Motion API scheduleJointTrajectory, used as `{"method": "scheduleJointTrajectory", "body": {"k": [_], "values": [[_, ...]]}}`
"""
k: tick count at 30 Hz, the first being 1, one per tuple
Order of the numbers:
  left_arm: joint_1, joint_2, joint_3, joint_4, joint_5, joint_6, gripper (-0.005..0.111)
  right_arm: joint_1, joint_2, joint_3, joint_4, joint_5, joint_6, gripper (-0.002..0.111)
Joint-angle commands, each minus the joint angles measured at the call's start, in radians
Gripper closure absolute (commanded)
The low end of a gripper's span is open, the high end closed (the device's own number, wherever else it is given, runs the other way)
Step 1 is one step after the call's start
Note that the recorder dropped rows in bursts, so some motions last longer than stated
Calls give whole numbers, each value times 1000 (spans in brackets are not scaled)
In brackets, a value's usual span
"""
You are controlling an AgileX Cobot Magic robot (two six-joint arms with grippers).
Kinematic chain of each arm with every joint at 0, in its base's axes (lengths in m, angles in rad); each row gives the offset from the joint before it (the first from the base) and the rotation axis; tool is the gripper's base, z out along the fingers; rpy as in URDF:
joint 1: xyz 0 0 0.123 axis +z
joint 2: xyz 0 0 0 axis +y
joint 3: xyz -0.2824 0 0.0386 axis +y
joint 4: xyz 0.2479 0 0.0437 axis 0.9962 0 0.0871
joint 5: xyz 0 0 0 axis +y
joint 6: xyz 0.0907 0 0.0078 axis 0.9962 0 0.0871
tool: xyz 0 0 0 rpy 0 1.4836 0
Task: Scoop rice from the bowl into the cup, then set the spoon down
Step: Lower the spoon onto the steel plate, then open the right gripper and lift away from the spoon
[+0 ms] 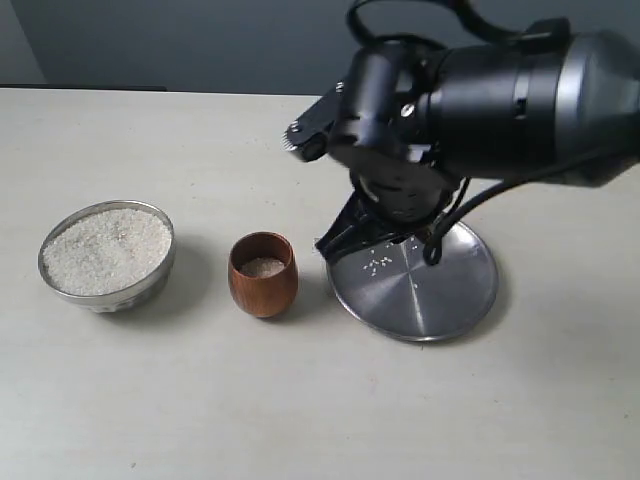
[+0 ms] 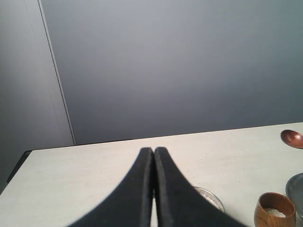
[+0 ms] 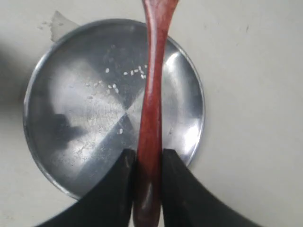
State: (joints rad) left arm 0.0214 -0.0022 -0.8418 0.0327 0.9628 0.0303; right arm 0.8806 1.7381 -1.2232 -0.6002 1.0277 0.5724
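Note:
The silver bowl [image 1: 150,285] heaped with white rice [image 1: 105,248] stands at the left of the exterior view. The brown wooden cup [image 1: 263,290] beside it holds a little rice [image 1: 263,267]. My right gripper [image 3: 149,158] is shut on the handle of the wooden spoon [image 3: 151,104], which stretches across the flat steel plate [image 3: 71,123]. Its oval bowl also shows in the left wrist view as the spoon [image 2: 292,138]. My left gripper [image 2: 154,153] is shut and empty, out of the exterior view, in front of the bowl [image 2: 214,198] and cup [image 2: 275,210].
A few loose rice grains [image 3: 113,86] lie on the plate [image 1: 450,295]. The bulky black right arm [image 1: 470,100] hangs over the plate's back edge and hides the spoon in the exterior view. A grey wall rises behind the table.

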Motion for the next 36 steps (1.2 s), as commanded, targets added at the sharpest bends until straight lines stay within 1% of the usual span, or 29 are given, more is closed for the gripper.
{"method": "scheduleJointTrajectory", "body": {"k": [1,6,13,18,20,33,34,36], "values": [[-2,2,-7,8,-6,-3,106,-92,-13,35,162,-108,-56,109],[-2,2,-7,8,-6,-3,106,-157,-13,162,248,-302,-56,109],[-2,2,-7,8,-6,-3,106,-237,-13,345,247,-545,16,109],[-2,2,-7,8,-6,-3,106,-277,-11,423,255,-687,16,109],[-2,2,-7,8,-6,-3,106,-280,-2,433,255,-714,16,109],[-2,2,-7,8,-6,-3,106,-280,85,433,266,-749,26,108],[-2,2,-7,8,-6,-3,106,-280,85,433,266,-755,26,105],[-2,2,-7,8,-6,-3,106,-280,85,433,270,-760,29,93]]}}
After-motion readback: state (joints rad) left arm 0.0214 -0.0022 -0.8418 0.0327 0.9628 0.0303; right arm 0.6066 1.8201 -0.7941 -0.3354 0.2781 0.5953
